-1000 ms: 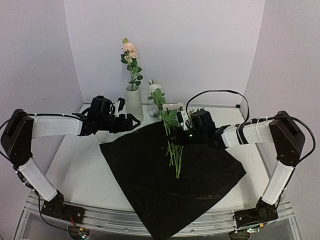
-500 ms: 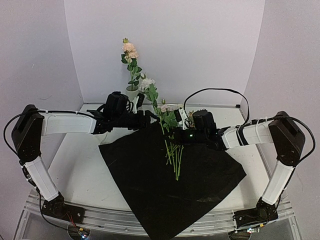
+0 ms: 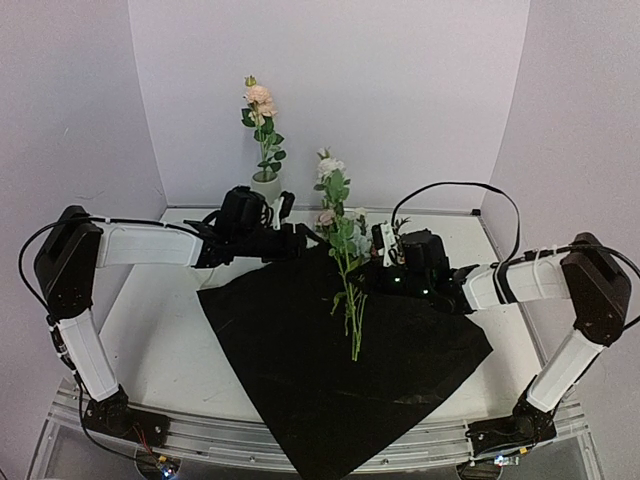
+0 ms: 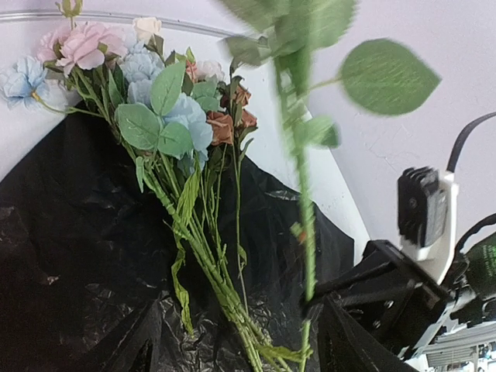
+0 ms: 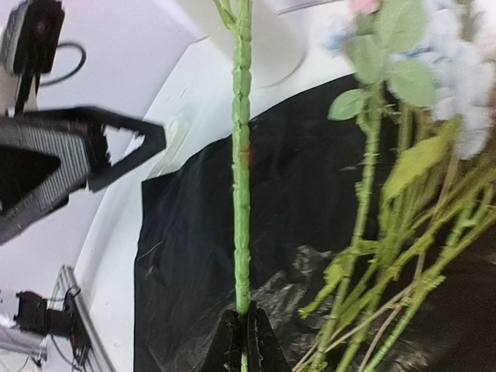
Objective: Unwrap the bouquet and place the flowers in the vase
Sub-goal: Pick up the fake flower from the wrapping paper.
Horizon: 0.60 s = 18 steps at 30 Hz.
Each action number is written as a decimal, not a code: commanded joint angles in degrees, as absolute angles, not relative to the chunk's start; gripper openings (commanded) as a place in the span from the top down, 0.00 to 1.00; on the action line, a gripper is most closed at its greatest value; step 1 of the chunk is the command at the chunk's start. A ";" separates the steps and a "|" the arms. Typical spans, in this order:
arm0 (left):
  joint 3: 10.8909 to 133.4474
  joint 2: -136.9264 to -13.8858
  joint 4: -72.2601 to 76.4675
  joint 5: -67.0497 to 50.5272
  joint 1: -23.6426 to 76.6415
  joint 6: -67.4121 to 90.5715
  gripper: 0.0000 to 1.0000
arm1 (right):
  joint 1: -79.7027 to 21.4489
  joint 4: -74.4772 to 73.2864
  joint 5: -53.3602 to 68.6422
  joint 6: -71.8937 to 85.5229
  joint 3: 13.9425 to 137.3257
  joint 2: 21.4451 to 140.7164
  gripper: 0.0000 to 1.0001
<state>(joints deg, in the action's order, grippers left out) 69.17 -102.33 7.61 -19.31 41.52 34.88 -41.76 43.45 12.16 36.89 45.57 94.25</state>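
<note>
**Inspector:** Surroundings and obstructions?

**Assistant:** A black sheet (image 3: pixel 300 370) lies spread over the desk (image 3: pixel 150 320). The left arm (image 3: pixel 150 245) crosses in front of the vase (image 3: pixel 264 188) and hides its lower part. The vase stands at the back of the desk with one peach flower (image 3: pixel 259 96) in it.

**Inspector:** Location of the flowers?

**Assistant:** Most of the flowers (image 3: pixel 352 318) lie loose on the sheet, with blooms toward the back wall and stem ends toward the near edge. One stem (image 5: pixel 242 155) with a white bloom (image 3: pixel 328 166) is raised upright above them.

**Inspector:** Right end effector?

**Assistant:** The right end effector (image 5: pixel 242 341) is pinched narrow on the raised stem, low down, just to the right of the lying bunch.

**Inspector:** Left end effector?

**Assistant:** The left end effector (image 3: pixel 300 238) stands wide and holds nothing. It sits between the vase and the raised stem. Its wrist view shows the stem close by on the right. I cannot confirm contact, as the stem is blurred there.
</note>
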 commanded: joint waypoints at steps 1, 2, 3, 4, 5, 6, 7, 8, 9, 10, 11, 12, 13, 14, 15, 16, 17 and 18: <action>69.78 -104.74 9.50 -18.50 43.04 35.48 0.31 | -41.57 46.21 3.09 40.93 42.08 89.51 1.00; 69.91 -105.54 9.52 -18.19 43.49 35.50 0.33 | -41.57 46.21 2.67 41.44 41.42 89.40 1.00; 70.26 -106.40 9.51 -18.12 43.87 35.50 0.35 | -41.57 46.20 2.29 41.97 40.82 89.42 1.00; 70.70 -107.56 9.50 -18.18 44.34 35.47 0.39 | -41.57 46.22 1.99 42.38 40.39 89.49 1.00; 71.47 -108.83 9.49 -18.42 44.76 35.43 0.41 | -41.57 46.17 1.78 42.81 40.07 89.61 1.00; 72.36 -110.01 9.52 -18.76 45.10 35.32 0.45 | -41.57 46.16 1.64 43.04 39.81 89.77 1.00; 73.29 -111.15 9.52 -19.04 45.56 35.17 0.48 | -41.57 46.15 1.57 43.25 39.65 89.95 1.00; 74.28 -112.30 9.49 -19.29 46.02 35.01 0.51 | -41.57 46.14 1.51 43.47 39.52 90.13 1.00; 75.42 -113.50 9.49 -19.60 46.37 34.85 0.53 | -41.58 46.14 1.37 43.73 39.35 90.29 1.00; 76.52 -114.42 9.50 -19.81 46.86 34.65 0.55 | -41.57 46.09 1.17 44.00 39.14 90.34 1.00; 77.40 -115.63 9.51 -20.06 47.19 34.57 0.56 | -41.58 46.05 1.02 44.19 38.95 90.32 1.00; 78.18 -116.82 9.50 -20.30 47.51 34.55 0.57 | -41.59 46.05 0.90 44.33 38.73 90.25 1.00; 78.88 -117.77 9.49 -20.49 47.84 34.54 0.57 | -41.57 46.05 0.87 44.45 38.48 90.14 1.00; 79.50 -118.50 9.48 -20.70 48.08 34.54 0.58 | -41.57 46.05 0.89 44.42 38.33 90.08 1.00; 80.21 -119.52 9.43 -20.86 48.26 34.54 0.59 | -41.57 46.04 1.00 44.44 38.22 89.99 1.00; 80.93 -120.41 9.44 -20.92 48.41 34.55 0.60 | -41.57 46.05 1.16 44.39 38.08 89.92 1.00; 81.44 -121.03 9.41 -20.99 48.61 34.62 0.61 | -41.57 46.04 1.32 44.37 38.02 89.96 1.00; 82.17 -121.79 9.40 -21.08 48.74 34.63 0.62 | -41.58 46.05 1.70 44.36 37.97 90.02 1.00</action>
<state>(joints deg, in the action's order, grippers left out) 77.53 -119.60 7.55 -19.83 48.17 35.38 -41.65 44.19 2.15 44.04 38.55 91.00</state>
